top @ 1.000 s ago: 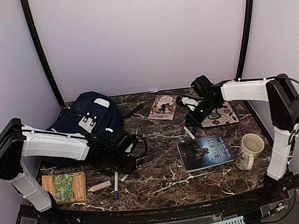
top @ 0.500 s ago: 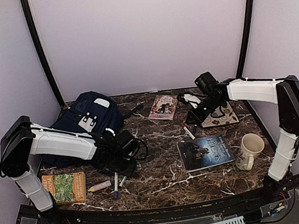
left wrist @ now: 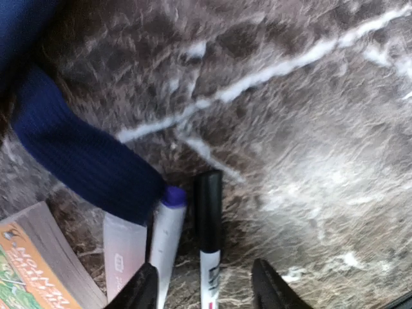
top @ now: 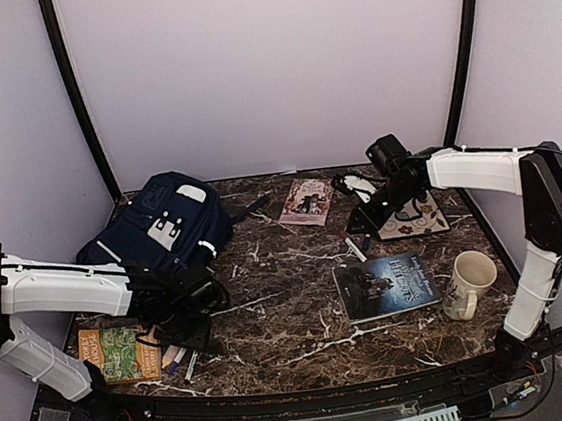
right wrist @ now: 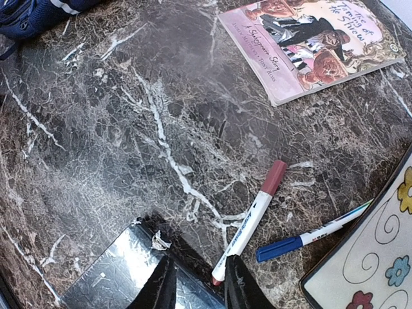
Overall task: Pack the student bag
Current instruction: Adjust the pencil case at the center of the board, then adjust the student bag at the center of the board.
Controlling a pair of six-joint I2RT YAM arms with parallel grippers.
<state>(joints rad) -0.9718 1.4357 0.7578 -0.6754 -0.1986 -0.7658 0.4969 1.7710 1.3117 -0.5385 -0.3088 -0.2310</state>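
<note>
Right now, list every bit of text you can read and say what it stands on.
"Taming of the Shrew": title on the pink book, running up to the frame's edge.
"A Shakespeare Story": along the same cover's lower edge; the names beside it are too small to read.
Dark book: "Wuthering Heights".
Green book: lettering cut off and blurred.
Red-capped marker, blue marker, black marker: print too small.

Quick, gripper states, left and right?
Left gripper: open, empty, over the black marker.
Right gripper: narrowly open, holding nothing.
</note>
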